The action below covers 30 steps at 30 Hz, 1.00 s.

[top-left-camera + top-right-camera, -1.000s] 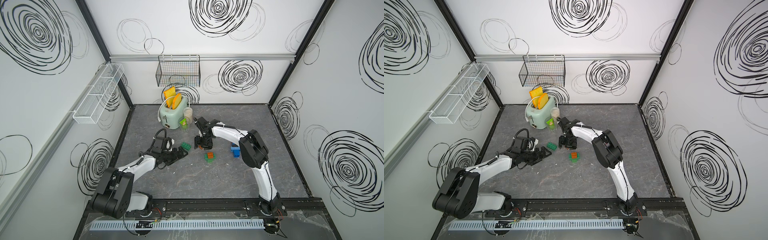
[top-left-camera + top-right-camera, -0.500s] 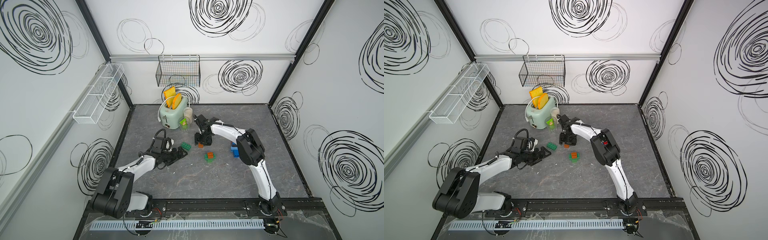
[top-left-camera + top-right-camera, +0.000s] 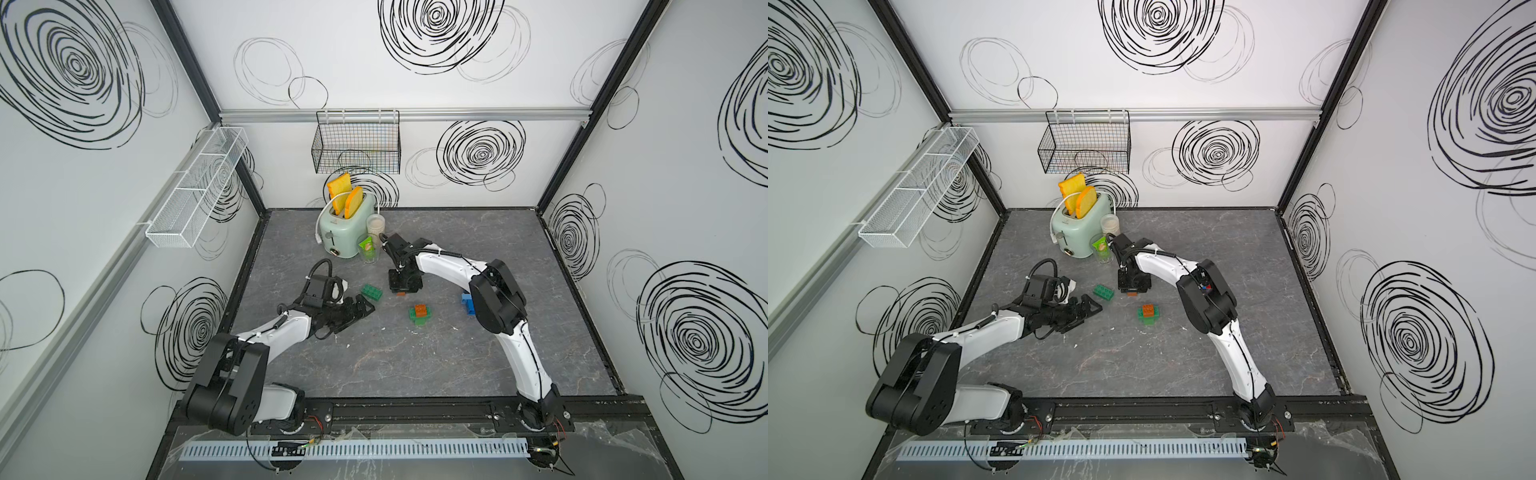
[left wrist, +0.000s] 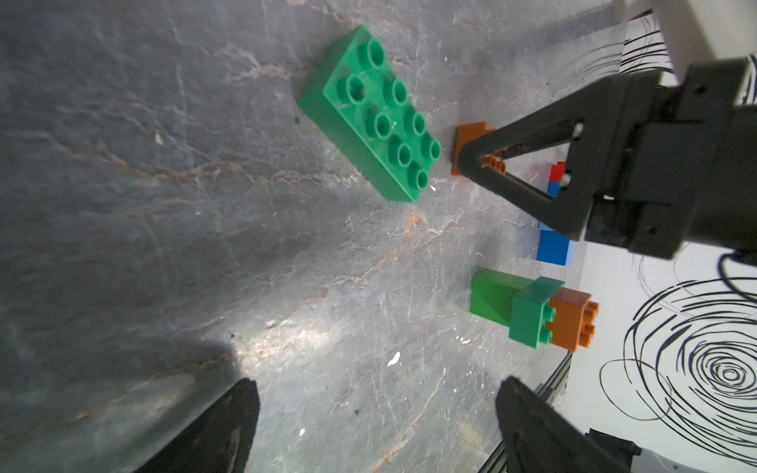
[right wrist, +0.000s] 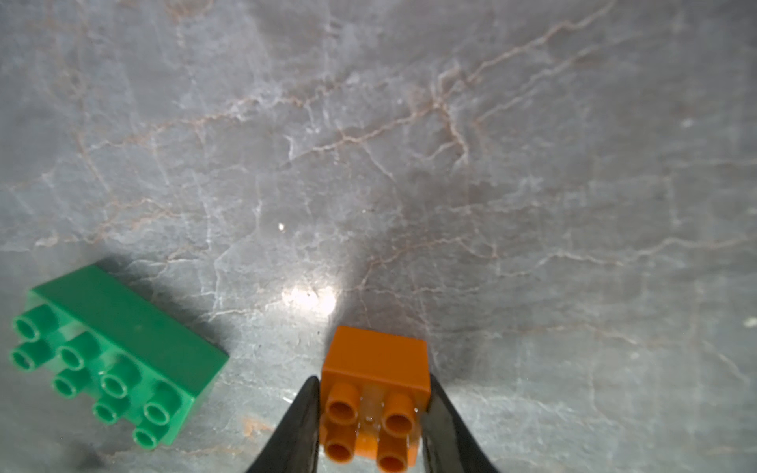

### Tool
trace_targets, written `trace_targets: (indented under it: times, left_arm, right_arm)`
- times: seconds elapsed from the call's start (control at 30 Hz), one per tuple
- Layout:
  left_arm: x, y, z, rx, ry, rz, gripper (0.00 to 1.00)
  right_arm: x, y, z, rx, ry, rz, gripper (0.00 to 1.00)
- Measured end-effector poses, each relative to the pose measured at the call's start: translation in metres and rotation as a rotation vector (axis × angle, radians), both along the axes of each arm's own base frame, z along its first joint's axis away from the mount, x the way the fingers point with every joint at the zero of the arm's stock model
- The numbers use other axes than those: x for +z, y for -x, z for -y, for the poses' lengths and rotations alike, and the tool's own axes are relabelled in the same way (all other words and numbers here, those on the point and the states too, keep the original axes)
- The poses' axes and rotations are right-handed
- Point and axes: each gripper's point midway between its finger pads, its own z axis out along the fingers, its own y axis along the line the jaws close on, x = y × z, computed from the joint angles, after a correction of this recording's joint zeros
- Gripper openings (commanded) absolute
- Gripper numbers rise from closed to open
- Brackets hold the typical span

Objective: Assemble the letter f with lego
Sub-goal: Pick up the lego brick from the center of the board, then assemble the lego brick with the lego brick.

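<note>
My right gripper point(image 5: 372, 409) is shut on a small square orange lego brick point(image 5: 375, 360) that rests on the table, studs up; both top views show the gripper point(image 3: 403, 286) point(image 3: 1133, 286) standing over it. Just beside it lies a green oblong brick point(image 3: 372, 291) point(image 4: 368, 114) point(image 5: 118, 360). A green and orange stack point(image 3: 419, 312) point(image 4: 532, 311) stands nearer the front. Blue bricks point(image 3: 468, 303) lie by my right arm. My left gripper point(image 3: 361, 307) point(image 4: 379, 393) hovers open and empty, short of the green oblong brick.
A mint toaster point(image 3: 340, 232) with toast, a lidded cup point(image 3: 376, 226) and a glass with a green packet point(image 3: 369, 251) stand at the back, close behind my right gripper. A black wire basket point(image 3: 356, 147) and a white mesh rack point(image 3: 195, 191) hang on the walls.
My right gripper's jaws have closed onto the orange brick, staying over the same spot. The left arm has barely moved.
</note>
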Motion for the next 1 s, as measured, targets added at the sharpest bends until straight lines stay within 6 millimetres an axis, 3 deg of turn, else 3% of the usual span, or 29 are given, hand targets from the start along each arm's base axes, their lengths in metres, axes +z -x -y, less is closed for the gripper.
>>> trace_targets:
  times: [0.33,0.53,0.67,0.77,1.0]
  left_arm:
    - [-0.005,0.011,0.019,-0.065,0.009,-0.024,0.92]
    - [0.013,0.014,0.061,-0.161,0.108,0.023,0.85]
    - [0.021,0.017,0.092,-0.240,0.178,0.052,0.78]
    - [0.018,0.021,0.103,-0.268,0.203,0.042,0.77]
    - [0.021,0.018,0.111,-0.274,0.235,0.060,0.76]
  right_arm:
    - [0.054,-0.023,-0.010,0.042,0.000,0.140,0.36]
    - [0.111,-0.003,0.008,0.050,-0.025,0.192,0.35]
    - [0.144,0.031,0.032,0.051,-0.053,0.217,0.33]
    - [0.144,0.056,0.050,0.047,-0.054,0.203,0.32]
    - [0.106,0.091,0.074,0.021,-0.016,0.134,0.33]
